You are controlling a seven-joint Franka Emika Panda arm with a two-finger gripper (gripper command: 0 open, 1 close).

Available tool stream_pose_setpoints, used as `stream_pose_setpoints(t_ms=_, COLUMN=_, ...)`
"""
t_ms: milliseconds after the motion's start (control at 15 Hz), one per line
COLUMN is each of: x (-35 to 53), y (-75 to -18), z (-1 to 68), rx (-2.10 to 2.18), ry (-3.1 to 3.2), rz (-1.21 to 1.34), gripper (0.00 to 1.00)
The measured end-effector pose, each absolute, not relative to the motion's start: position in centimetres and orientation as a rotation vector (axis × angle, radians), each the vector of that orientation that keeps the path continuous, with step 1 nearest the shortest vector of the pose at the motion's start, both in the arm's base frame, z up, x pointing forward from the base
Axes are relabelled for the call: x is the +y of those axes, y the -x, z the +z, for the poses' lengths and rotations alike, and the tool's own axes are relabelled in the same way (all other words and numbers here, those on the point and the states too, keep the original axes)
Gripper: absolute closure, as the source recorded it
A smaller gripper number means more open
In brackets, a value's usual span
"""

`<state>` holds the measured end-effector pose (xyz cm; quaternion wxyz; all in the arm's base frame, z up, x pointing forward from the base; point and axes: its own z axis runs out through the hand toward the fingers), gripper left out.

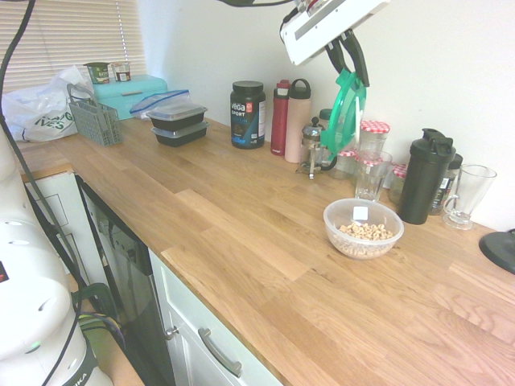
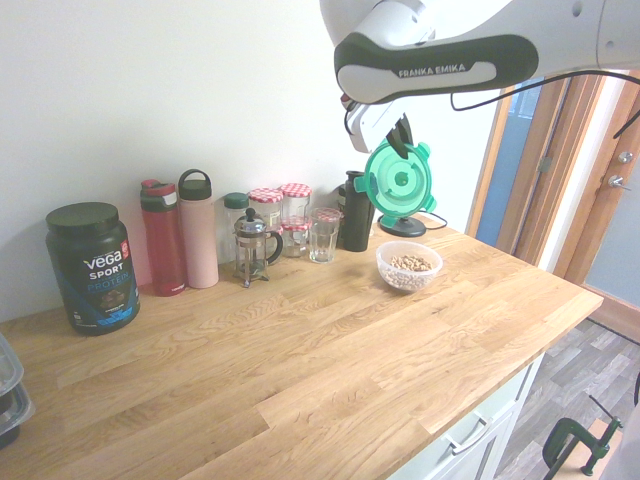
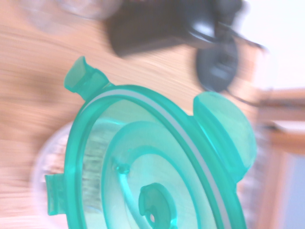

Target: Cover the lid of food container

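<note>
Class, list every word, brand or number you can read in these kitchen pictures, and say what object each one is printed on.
"vega SPORT": on the black protein tub; the smaller print beneath it is too small to read.
"FRANKA EMIKA": on the robot arm's dark band.
Green print on the white plastic bag: too blurred to read.
The green lid and the glass bowl carry no readable text.

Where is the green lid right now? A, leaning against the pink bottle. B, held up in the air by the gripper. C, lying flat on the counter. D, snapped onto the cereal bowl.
B: the gripper is shut on the rim of the green lid, which hangs on edge well above the counter, while the cereal bowl sits uncovered below.
</note>
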<state>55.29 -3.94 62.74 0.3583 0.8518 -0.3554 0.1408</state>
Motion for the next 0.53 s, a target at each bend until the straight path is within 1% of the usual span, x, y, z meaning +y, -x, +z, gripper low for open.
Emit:
stream_pose_setpoints(t_ms=333, x=-5.1, y=-55.9, z=60.2, rx=-0.953, ry=-1.846, rz=0.318, gripper=1.0)
stream_pose_setpoints(t_ms=533, x=-6.4, y=-57.5, z=57.4, rx=-0.939, ry=-1.642, rz=0.299, gripper=1.0)
